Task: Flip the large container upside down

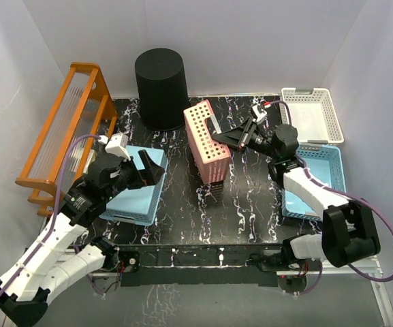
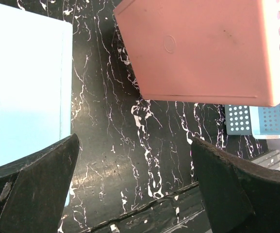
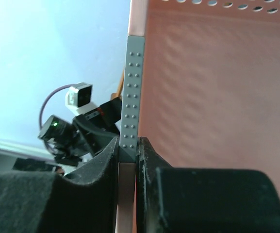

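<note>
At the far edge of the counter (image 1: 250, 197), behind the baskets, the black bucket (image 1: 161, 85) stands upright on its own, and neither arm touches it. From above its top looks like a plain dark disc, so I cannot tell if the opening faces up or down. The right pincer (image 1: 218, 136) is not working on the bucket: it is pressed together on the grey rim strip of the pink basket (image 1: 206, 146), which stands on its short end in the middle of the counter, with its base turned to the left arm. The left pincer (image 1: 148, 169) is spread and holds nothing; it hangs above the counter, at the edge of the blue basket (image 1: 138, 194) near the left arm. To my judgement the task is under way: the pink basket is gripped and must still be turned fully over.
</note>
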Robot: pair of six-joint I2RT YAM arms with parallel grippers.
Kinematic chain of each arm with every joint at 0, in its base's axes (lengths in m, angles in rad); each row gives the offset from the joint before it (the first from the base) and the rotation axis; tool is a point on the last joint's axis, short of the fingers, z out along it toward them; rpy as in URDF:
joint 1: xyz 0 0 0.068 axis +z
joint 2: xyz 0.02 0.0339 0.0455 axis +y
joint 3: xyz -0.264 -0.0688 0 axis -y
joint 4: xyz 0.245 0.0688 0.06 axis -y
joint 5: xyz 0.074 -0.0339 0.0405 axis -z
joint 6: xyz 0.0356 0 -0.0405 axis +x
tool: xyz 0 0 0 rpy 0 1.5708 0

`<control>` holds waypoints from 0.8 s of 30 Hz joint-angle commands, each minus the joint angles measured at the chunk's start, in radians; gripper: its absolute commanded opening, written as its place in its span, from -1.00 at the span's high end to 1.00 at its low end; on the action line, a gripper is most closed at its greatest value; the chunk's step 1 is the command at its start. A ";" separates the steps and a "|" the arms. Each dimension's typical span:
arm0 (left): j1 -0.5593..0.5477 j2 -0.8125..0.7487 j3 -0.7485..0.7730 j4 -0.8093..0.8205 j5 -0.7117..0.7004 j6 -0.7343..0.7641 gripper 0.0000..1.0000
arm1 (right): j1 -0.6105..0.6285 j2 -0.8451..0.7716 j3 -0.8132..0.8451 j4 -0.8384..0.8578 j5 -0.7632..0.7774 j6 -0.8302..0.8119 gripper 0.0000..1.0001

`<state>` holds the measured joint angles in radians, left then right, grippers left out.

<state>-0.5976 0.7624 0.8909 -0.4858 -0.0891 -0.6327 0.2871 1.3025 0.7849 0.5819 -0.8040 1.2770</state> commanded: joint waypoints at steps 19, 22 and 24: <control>-0.002 0.013 -0.007 0.013 -0.004 0.004 -0.97 | -0.108 0.362 -0.234 1.085 -0.116 0.763 1.00; -0.001 0.012 -0.005 0.015 -0.004 0.005 -0.97 | -0.150 0.418 -0.263 1.113 -0.136 0.764 0.93; -0.001 0.014 -0.003 0.014 -0.003 0.006 -0.97 | -0.188 0.432 -0.274 1.106 -0.148 0.737 0.75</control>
<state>-0.5976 0.7849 0.8749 -0.4854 -0.0898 -0.6388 0.1509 1.6905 0.5495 1.4517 -0.8841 2.0460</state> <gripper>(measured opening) 0.986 0.119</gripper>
